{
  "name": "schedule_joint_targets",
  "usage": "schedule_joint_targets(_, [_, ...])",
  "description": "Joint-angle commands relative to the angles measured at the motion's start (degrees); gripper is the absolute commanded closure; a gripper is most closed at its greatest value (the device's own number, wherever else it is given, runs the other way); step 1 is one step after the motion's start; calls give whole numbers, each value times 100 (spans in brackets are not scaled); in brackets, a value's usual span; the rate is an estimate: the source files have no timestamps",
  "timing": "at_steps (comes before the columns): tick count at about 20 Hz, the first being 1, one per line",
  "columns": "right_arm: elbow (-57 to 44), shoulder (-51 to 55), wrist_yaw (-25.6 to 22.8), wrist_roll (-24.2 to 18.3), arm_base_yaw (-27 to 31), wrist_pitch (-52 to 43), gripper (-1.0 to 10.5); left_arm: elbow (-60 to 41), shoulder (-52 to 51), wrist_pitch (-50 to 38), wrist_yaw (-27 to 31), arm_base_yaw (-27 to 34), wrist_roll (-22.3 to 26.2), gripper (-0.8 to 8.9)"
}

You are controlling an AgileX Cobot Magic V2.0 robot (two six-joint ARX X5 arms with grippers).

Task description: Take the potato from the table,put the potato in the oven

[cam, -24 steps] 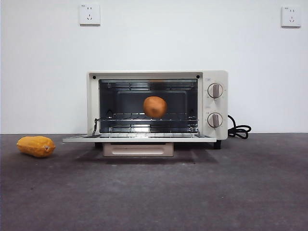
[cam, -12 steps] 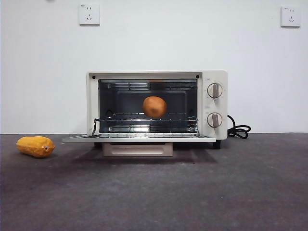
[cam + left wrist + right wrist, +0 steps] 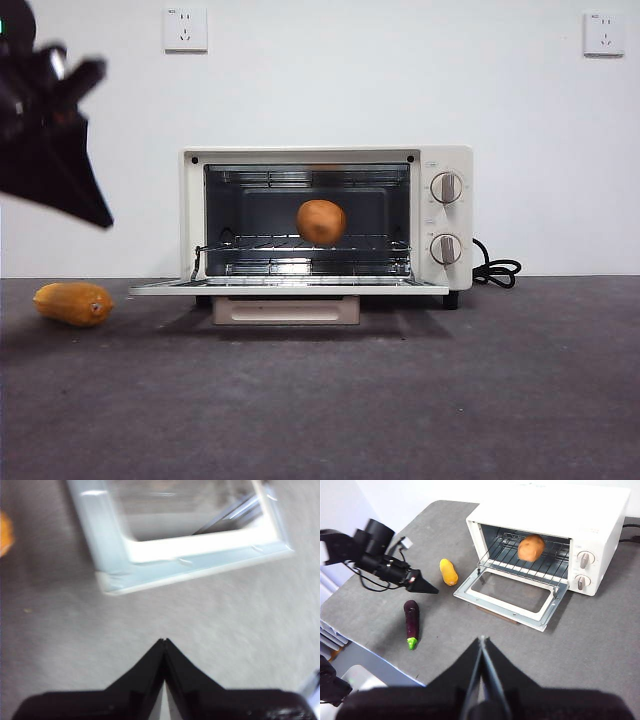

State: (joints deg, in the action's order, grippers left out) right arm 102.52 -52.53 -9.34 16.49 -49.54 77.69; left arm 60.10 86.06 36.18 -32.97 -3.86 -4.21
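The orange-brown potato (image 3: 321, 221) (image 3: 531, 547) rests on the wire rack inside the cream-white oven (image 3: 448, 165) (image 3: 560, 510). The oven's glass door (image 3: 290, 287) (image 3: 470, 587) (image 3: 200, 555) lies folded down flat. My left gripper (image 3: 164, 641) is shut and empty, hovering over the grey table (image 3: 400, 400) just in front of the door's corner. It shows as a dark wedge (image 3: 103, 218) at the upper left of the front view and reaches in beside the door (image 3: 434, 591) in the right wrist view. High above the table's near edge, my right gripper (image 3: 481, 640) is shut and empty.
A glossy yellow-orange vegetable (image 3: 74, 303) (image 3: 448, 572) lies on the table left of the oven door. A purple eggplant (image 3: 411, 622) lies nearer the table's front edge. The black cord (image 3: 497, 271) coils at the oven's right. The table edge runs close below the eggplant.
The left arm has come into the front view at the upper left, where none showed before. The potato, oven and yellow vegetable have not moved.
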Motion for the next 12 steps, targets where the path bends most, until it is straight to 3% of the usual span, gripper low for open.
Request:
schedule_joint_targets(1, [2,11,22,0,-7,120,950,-37,442,-116,-50,118,-223,820])
schedule_joint_targets(12, [2,4,15,-2,-7,120,949,-33,1132,-824,136,31,-925,820])
